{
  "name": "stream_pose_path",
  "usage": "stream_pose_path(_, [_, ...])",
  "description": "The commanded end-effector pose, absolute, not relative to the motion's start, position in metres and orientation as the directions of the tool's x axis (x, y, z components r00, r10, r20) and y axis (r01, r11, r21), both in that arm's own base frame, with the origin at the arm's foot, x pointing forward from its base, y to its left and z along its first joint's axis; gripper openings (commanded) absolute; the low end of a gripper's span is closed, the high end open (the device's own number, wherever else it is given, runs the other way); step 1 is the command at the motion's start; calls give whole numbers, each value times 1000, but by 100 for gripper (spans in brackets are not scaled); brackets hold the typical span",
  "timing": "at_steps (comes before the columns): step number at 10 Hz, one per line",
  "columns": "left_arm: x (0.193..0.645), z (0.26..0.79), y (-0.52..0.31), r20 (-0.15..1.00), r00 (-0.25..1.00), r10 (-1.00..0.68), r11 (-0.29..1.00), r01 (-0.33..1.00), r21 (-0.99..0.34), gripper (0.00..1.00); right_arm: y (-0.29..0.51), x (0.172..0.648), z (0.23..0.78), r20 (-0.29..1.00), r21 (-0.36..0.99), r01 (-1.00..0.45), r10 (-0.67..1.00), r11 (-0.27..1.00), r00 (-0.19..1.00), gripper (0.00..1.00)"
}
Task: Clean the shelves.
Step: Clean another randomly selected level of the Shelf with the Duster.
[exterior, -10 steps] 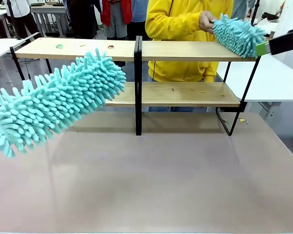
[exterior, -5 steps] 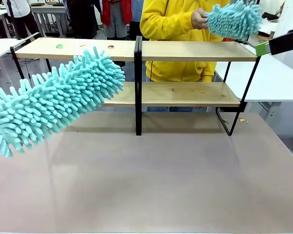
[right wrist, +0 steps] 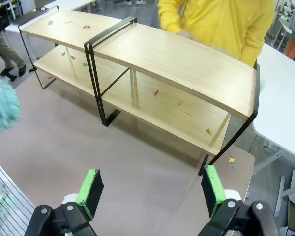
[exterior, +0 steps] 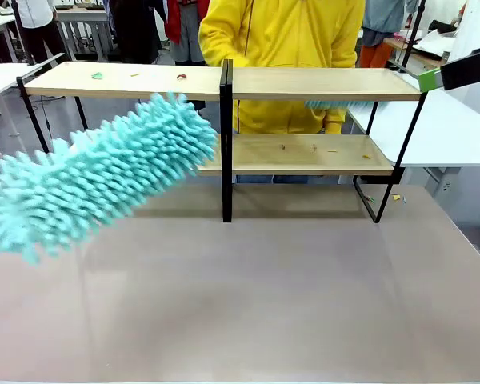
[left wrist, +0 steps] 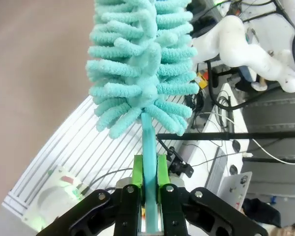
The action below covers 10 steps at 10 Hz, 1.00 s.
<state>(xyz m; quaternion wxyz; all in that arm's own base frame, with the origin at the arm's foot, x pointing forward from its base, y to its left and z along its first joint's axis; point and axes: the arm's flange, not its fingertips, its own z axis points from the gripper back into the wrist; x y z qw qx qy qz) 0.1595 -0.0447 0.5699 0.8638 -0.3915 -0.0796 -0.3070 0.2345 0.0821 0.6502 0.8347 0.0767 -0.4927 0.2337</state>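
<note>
The left gripper (left wrist: 148,172) pinches the thin handle of a teal duster (exterior: 104,180), whose fluffy head shows blurred in front of the left half of the shelves (exterior: 320,84). The rack stands along the far side of the tabletop (exterior: 288,296), small scraps (right wrist: 156,92) dotting its boards and a person in yellow (exterior: 280,40) behind it. The right gripper (right wrist: 150,189) hangs with its jaws spread wide, empty.

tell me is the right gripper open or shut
Open: in the right wrist view the right gripper has its green pads far apart, with nothing held and bare tabletop showing between them.
</note>
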Motion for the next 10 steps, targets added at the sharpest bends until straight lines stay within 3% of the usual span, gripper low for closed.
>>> stream_pose_path(1, [209,576,-125,219,872,-439,614,468,-635,12,81,235,650,858,-99,-471,315,877,406,100])
stream_pose_path(2, [240,574,-166,156,907,-391,657,394,-643,12,81,235,650,858,-99,-471,315,877,406,100])
stream_pose_path(4, [297,567,-223,206,957,-204,748,288,-598,12,81,235,650,858,-99,-471,315,877,406,100])
stream_pose_path(5, [309,568,-237,206,955,-212,677,295,-674,12,81,235,650,858,-99,-471,315,877,406,100])
stream_pose_path(6, [261,552,-209,189,932,-310,713,359,-602,12,81,235,650,858,-99,-471,315,877,406,100])
stream_pose_path(8, [261,552,-209,189,932,-310,713,359,-602,12,81,235,650,858,-99,-471,315,877,406,100])
stream_pose_path(9, [292,550,-231,188,942,-278,715,334,-614,12,81,235,650,858,-99,-471,315,877,406,100])
stream_pose_path(10, [291,557,-249,237,936,-261,730,352,-586,12,81,235,650,858,-99,-471,315,877,406,100])
